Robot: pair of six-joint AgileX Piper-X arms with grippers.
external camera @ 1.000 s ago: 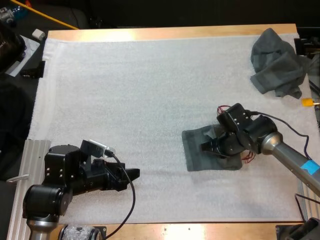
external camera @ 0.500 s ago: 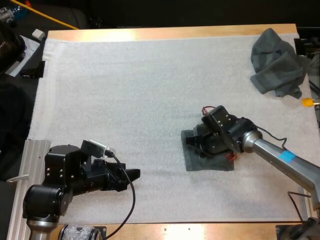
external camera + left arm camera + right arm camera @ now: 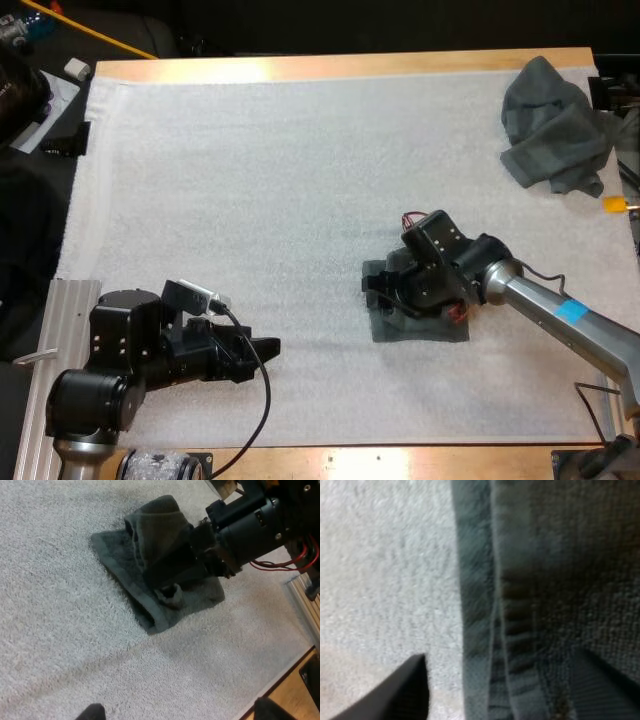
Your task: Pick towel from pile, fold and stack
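both my left gripper [image 3: 268,348] and right gripper [image 3: 378,292] gape empty; right, astride the edge of the folded dark grey-green towel [image 3: 425,326], might snag it.

Soft, even light falls from overhead on my white terry cloth mat [image 3: 260,180], bright all across and without hard glare. The pale wooden table edge [image 3: 270,68] on the far side carries one lighter sheen left of centre. Shadows are faint. A soft grey band crosses the mat between my left gripper [image 3: 181,711] and the folded dark grey-green towel [image 3: 150,615]. Under my right gripper [image 3: 378,287] the towel's folds sink to near-black. The crumpled grey-green towel [image 3: 555,125] at far right shows gentle shading.
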